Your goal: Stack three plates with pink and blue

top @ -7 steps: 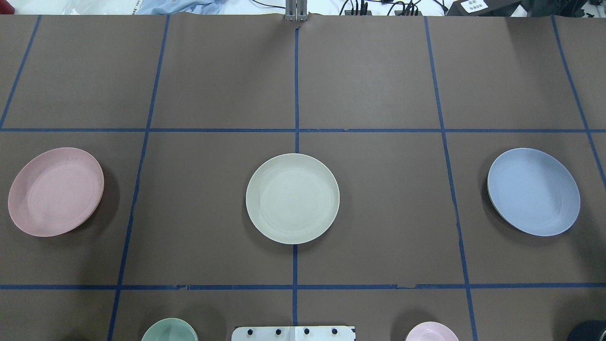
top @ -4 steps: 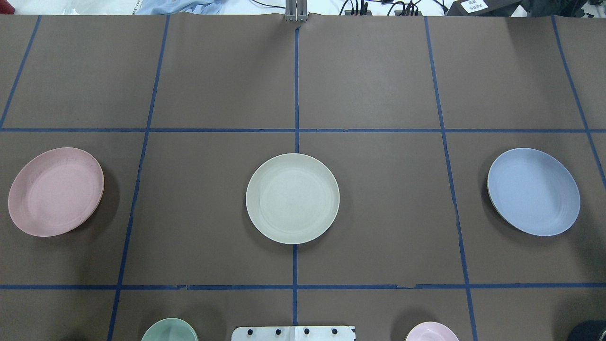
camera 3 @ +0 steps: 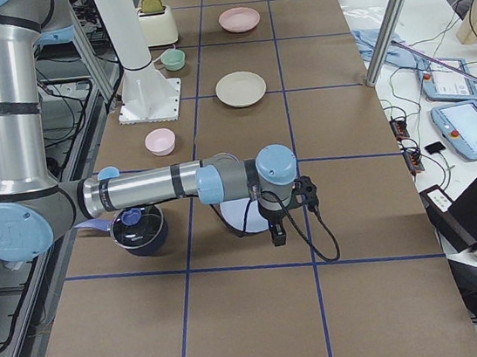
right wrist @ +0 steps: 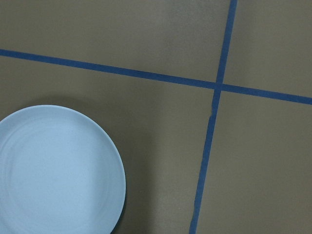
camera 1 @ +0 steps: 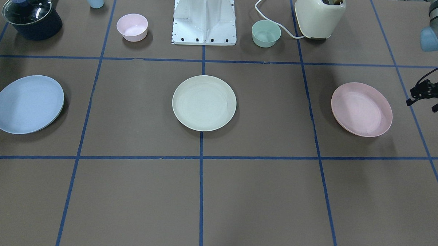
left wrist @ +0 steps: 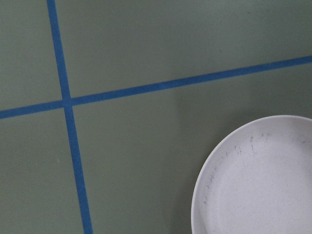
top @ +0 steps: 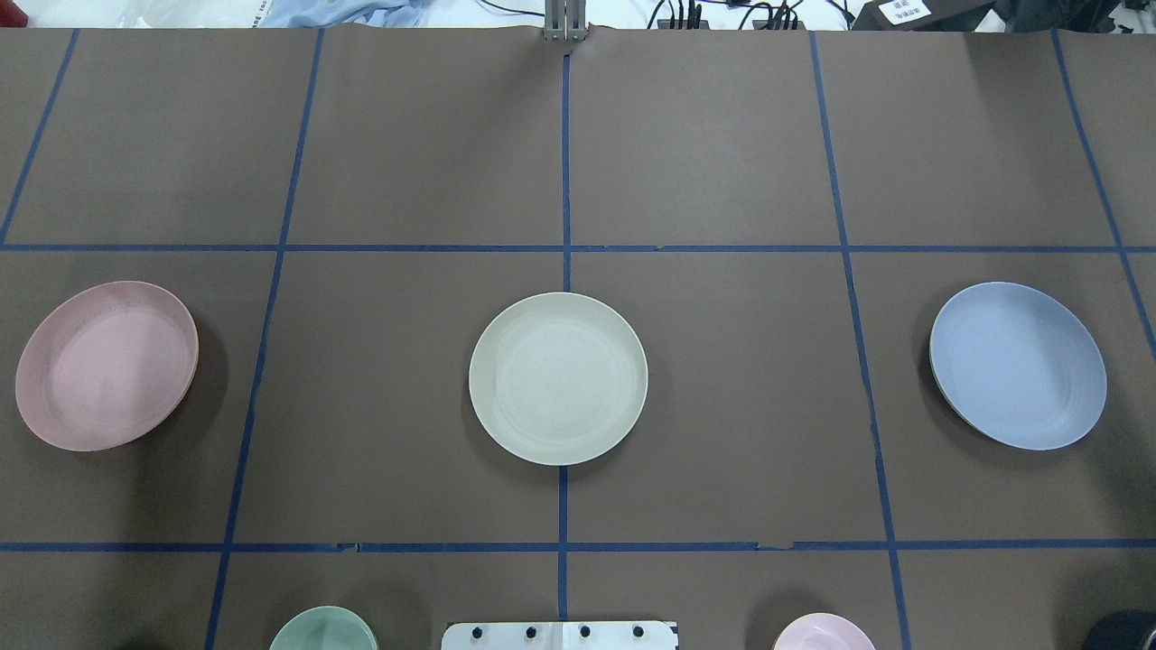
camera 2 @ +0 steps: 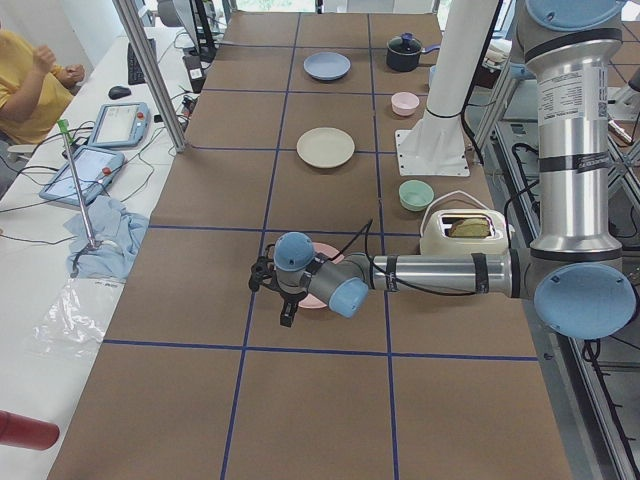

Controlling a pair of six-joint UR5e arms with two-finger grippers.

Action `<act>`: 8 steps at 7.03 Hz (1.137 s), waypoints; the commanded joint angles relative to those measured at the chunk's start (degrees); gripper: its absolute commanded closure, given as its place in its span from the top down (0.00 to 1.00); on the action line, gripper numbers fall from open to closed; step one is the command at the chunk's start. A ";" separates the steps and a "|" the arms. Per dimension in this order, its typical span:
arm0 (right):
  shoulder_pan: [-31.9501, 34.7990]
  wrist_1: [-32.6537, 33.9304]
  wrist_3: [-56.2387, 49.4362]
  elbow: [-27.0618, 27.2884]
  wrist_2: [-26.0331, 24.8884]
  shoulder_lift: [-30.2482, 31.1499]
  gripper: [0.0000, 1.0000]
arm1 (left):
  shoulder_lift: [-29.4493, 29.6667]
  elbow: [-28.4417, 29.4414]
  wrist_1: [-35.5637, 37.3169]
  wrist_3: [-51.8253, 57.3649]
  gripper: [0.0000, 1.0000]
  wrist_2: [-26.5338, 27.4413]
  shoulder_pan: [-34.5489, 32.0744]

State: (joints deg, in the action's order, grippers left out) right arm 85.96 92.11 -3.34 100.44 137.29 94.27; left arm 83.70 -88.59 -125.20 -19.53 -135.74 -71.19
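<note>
Starting nearest the robot, a green bowl and a pink bowl flank its base. Farther out, three plates lie well apart in a row: pink plate, cream plate, blue plate. The left gripper hovers near the pink plate, spread and empty. The right gripper hangs by the blue plate, and it is spread.

Pink plate left, cream plate centre, blue plate right, well apart.

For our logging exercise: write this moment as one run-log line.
plates: pink plate, cream plate, blue plate apart, unstacked | left gripper: open, near pink plate | right gripper: open
</note>
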 commanded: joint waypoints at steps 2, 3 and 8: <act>-0.18 0.00 -0.09 -0.07 0.00 0.04 1.00 | 2.16 5.27 -4.43 -3.74 0.99 -0.31 5.16; -0.35 0.00 -0.18 -0.15 0.00 0.04 1.00 | 2.17 5.27 -4.44 -3.76 0.99 -0.40 5.71; -0.70 0.00 -0.09 -0.33 0.00 0.04 1.00 | 2.17 7.20 -4.00 -5.60 0.00 -0.49 9.05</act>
State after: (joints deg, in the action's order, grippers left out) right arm 85.33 92.11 -3.46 100.09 137.29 94.31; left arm 85.87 -81.95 -129.28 -24.42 -136.14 -62.17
